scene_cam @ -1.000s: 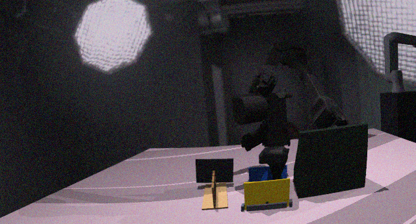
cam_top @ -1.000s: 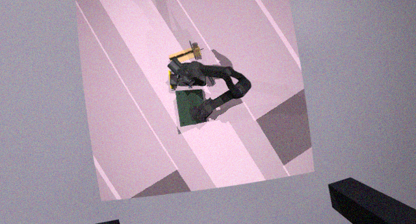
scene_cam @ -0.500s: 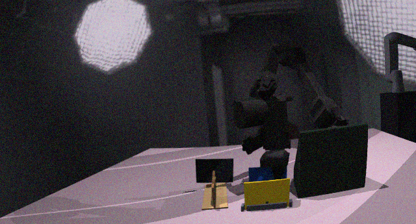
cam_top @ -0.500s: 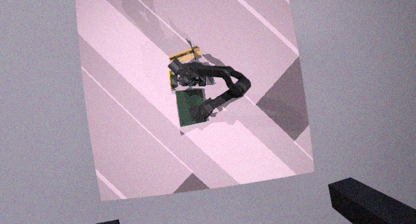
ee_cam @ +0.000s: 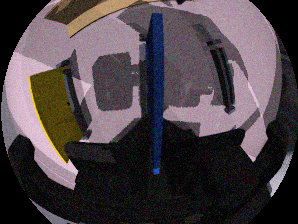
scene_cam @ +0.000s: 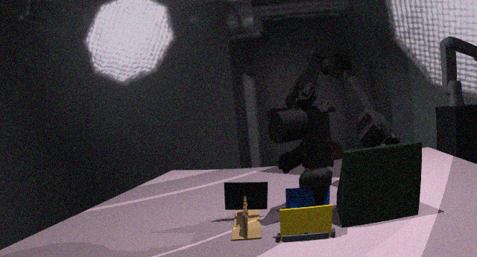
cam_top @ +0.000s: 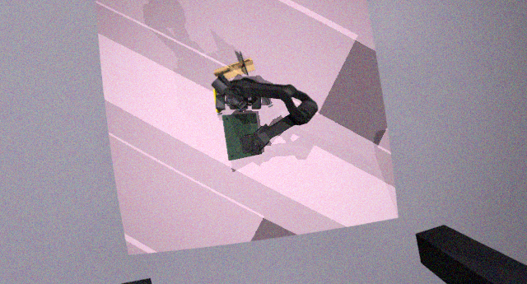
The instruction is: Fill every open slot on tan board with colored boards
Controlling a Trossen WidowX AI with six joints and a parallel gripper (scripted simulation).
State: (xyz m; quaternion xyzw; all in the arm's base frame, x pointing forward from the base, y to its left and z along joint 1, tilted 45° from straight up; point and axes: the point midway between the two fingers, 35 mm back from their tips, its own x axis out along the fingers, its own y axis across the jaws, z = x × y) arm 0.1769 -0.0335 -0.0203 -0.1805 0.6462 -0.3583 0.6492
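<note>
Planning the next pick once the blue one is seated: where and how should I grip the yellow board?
Grip the yellow board by its upper edge, from straight above, tool pads flat against its two broad faces; it stands upright, thin, its bottom in the holder.

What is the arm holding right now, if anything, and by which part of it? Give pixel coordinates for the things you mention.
The blue board (scene_cam: 298, 198) (ee_cam: 158, 75), pinched between the jaws near its upper edge; exactly where along that edge is too dark to tell.

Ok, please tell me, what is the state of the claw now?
Claw: closed, holding the blue board.
</note>
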